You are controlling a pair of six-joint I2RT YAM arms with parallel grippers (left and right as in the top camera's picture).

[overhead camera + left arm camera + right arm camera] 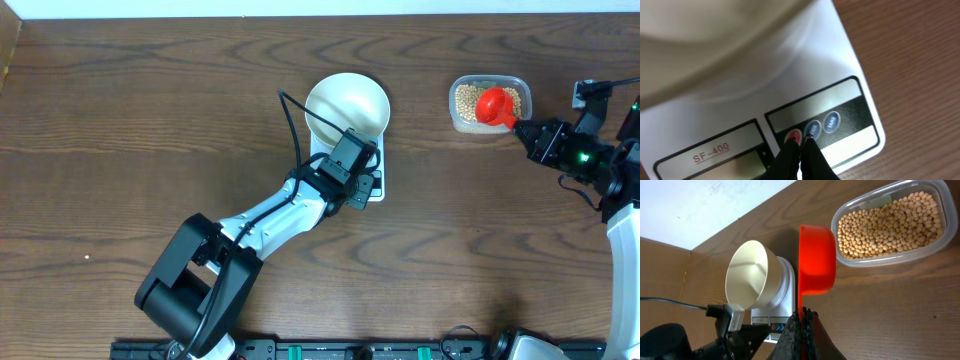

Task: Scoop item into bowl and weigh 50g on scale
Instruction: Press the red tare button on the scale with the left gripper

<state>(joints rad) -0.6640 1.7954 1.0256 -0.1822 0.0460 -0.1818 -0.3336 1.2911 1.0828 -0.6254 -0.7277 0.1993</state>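
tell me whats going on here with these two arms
The left gripper, shut, has its tips down at the round buttons on the scale, apparently to press one. The white bowl sits empty on the scale. The right gripper is shut on the handle of a red scoop, held at the clear tub of beans; no beans have reached the bowl yet.
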